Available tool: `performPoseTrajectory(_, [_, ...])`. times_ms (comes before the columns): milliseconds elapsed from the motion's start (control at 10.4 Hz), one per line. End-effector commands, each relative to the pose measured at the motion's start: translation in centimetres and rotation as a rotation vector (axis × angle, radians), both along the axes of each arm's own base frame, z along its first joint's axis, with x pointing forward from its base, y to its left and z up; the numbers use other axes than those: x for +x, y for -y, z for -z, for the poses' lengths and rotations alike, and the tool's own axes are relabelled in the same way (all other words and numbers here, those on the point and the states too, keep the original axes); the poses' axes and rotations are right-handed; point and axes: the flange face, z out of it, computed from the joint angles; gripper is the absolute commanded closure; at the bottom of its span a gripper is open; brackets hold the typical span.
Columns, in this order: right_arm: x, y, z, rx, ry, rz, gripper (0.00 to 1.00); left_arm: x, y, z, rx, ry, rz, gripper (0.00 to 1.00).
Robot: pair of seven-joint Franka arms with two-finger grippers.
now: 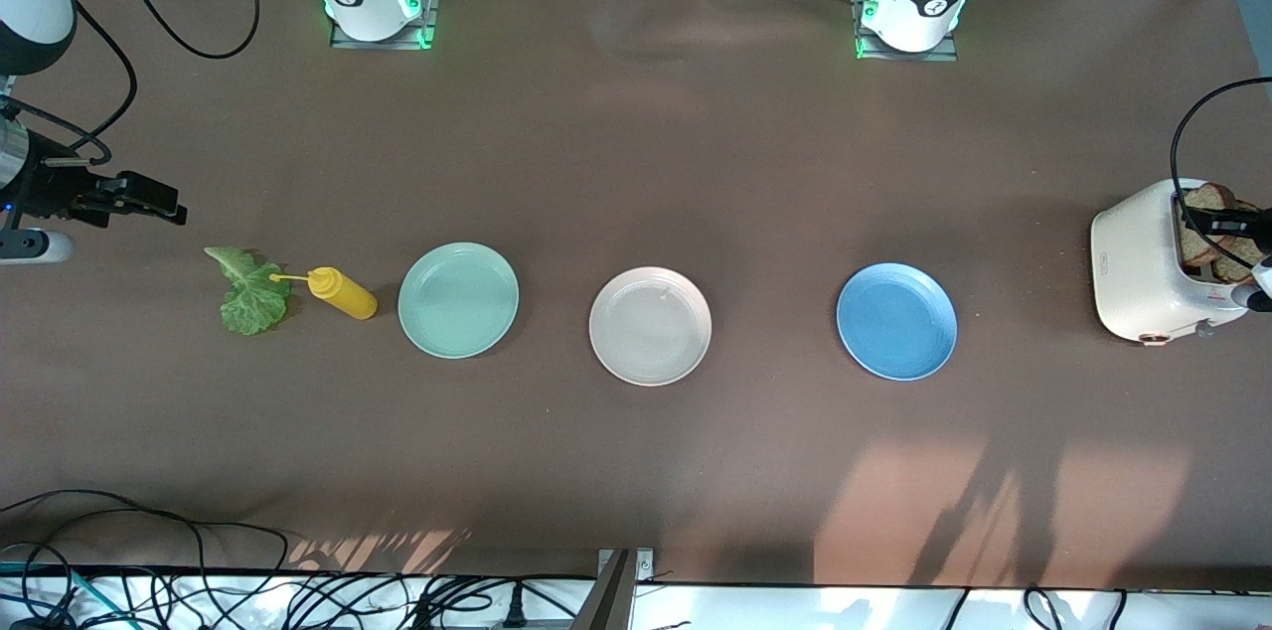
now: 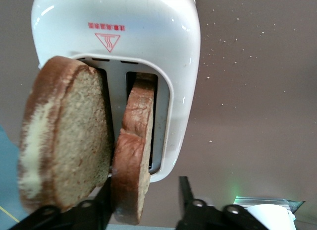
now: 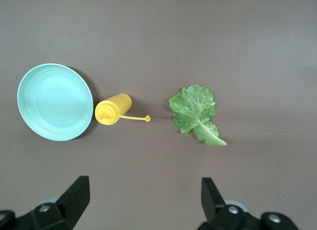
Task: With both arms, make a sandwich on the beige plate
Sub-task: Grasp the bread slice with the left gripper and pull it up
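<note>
The round beige plate (image 1: 650, 325) lies bare (faint ridges) between mint and blue plates.

The toaster (image 1: 1143, 277) hides the lower halves of both bread slices (image 2: 131, 155).

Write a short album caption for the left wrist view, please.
Left tool straddling one bread slice standing in the white toaster, beside a second slice.

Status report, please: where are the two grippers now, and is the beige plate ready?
Left gripper at toaster, fingers astride one bread slice. Right gripper open, above lettuce leaf. Beige plate bare. Nothing in the way.
</note>
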Motion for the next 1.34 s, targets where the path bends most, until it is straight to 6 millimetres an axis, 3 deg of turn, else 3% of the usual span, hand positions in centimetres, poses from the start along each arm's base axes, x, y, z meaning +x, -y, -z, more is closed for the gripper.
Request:
performPoseTrajectory(0, [0.1,0.2,-0.5,0.019,0.0,0.003,0.0,0.1,-0.4,-0.6,0.02,0.001,0.031,0.88])
performPoseTrajectory(96, [0.1,0.2,-0.5,0.017,0.002,0.003,0.0,0.2,-0.4,-0.9,0.022,0.007,0.032,0.98])
performPoseTrajectory(288, [0.1,0.2,-0.6,0.017,0.003,0.003,0.0,0.6,0.0,-2.2,0.022,0.021,0.054,1.0])
performPoseTrajectory(480, [0.1,0.2,-0.5,0.017,0.002,0.003,0.0,0.8,0.4,-6.5,0.019,0.071,0.097,1.0])
performPoseTrajectory(672, [0.1,0.2,-0.5,0.019,0.002,0.003,0.0,0.7,2.7,-10.6,0.005,0.075,0.103,1.0])
performPoseTrajectory(768, [0.1,0.2,-0.5,0.019,0.002,0.003,0.0,0.8,4.3,-12.6,-0.009,0.07,0.109,1.0])
performPoseTrajectory(1056, [0.1,0.2,-0.5,0.019,0.002,0.003,0.0,1.7,12.3,-16.5,-0.062,0.036,0.161,1.0])
performPoseTrajectory(1248, [0.1,0.2,-0.5,0.019,0.002,0.003,0.0,2.7,18.6,-16.8,-0.064,0.06,0.094,1.0])
